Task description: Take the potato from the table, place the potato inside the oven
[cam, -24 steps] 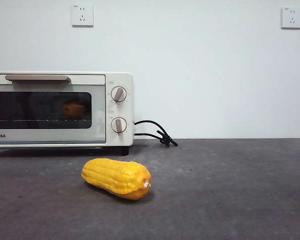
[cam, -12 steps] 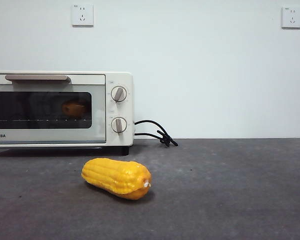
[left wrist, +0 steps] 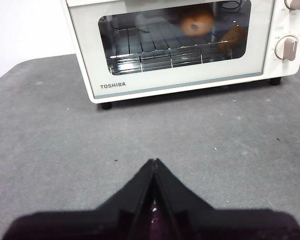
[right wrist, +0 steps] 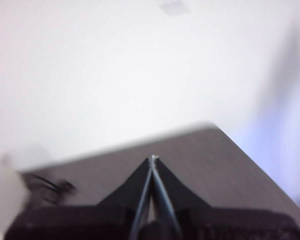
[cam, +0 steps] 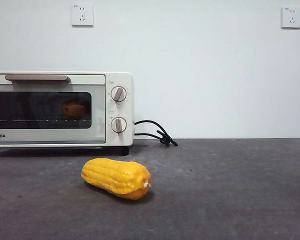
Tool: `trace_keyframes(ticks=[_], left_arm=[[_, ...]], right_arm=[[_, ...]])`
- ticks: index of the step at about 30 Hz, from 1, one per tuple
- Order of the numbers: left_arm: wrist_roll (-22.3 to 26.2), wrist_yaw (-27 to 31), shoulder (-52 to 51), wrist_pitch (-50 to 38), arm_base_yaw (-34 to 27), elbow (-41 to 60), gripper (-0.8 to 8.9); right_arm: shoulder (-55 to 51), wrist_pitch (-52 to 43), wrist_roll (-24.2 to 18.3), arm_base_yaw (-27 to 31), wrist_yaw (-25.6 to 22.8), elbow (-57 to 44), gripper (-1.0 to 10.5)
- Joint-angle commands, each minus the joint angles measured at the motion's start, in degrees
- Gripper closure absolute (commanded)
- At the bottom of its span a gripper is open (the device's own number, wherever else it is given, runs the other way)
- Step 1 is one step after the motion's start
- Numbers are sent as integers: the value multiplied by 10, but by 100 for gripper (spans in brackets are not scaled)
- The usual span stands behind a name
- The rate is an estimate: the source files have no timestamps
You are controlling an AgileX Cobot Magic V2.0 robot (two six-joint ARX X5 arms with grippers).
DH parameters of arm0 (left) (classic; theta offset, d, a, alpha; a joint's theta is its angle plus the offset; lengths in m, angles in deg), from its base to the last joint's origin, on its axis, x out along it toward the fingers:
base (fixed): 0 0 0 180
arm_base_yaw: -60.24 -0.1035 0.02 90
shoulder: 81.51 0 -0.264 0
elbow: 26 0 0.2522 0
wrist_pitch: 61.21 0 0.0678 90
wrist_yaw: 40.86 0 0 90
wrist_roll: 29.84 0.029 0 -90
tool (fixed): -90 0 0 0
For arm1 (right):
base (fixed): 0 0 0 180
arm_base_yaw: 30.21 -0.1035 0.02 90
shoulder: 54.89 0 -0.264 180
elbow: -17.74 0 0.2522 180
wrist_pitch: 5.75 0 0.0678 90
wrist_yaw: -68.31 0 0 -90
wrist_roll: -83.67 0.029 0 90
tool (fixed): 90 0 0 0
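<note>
The potato [cam: 75, 108] lies inside the cream-white oven [cam: 115, 145] on its wire rack, seen through the dark glass of the closed door; the left wrist view shows the potato [left wrist: 196, 21] there too, with a fainter orange shape beside it. My left gripper [left wrist: 153, 162] is shut and empty, hovering over the grey table [left wrist: 65, 145] well in front of the oven [left wrist: 180, 82]. My right gripper [right wrist: 153, 158] is shut and empty, held over the table's far right part. Neither gripper appears in the front view.
A yellow corn cob [cam: 117, 177] lies on the table [cam: 230, 190] in front of the oven's right end. The oven's black cord [cam: 156, 133] coils to the right of it by the wall. Two wall sockets sit high on the white wall.
</note>
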Motion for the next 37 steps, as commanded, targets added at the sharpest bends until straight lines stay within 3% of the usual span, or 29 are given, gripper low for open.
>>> trace_keyframes(ticks=[1, 5, 9, 11, 12, 16, 20, 22, 32, 37], left_arm=[[-4, -2, 0, -3, 1, 5, 817], [-4, -2, 0, -3, 1, 5, 817], [-4, -2, 0, -3, 1, 5, 817], [-4, -2, 0, -3, 1, 5, 817], [-4, -2, 0, -3, 1, 5, 817], [-4, -2, 0, -3, 1, 5, 818], [-4, -2, 0, -3, 1, 5, 817], [-4, -2, 0, -3, 1, 5, 817], [-4, -2, 0, -3, 1, 5, 817], [-4, -2, 0, -3, 1, 5, 817]], right_arm=[[-11, -200, -165, 56, 161, -106, 945], [-11, -440, -184, 172, 381, -274, 945], [-12, -618, -189, 302, 662, -417, 945], [-12, -645, -190, 357, 749, -458, 945], [-12, -642, -189, 381, 761, -473, 945], [-12, -574, -190, 427, 714, -498, 945], [-14, -478, -189, 439, 574, -499, 945], [-22, -444, -189, 441, 536, -499, 945], [-133, -414, -181, 426, 500, -576, 945], [-200, -403, -136, 393, 465, -618, 945]])
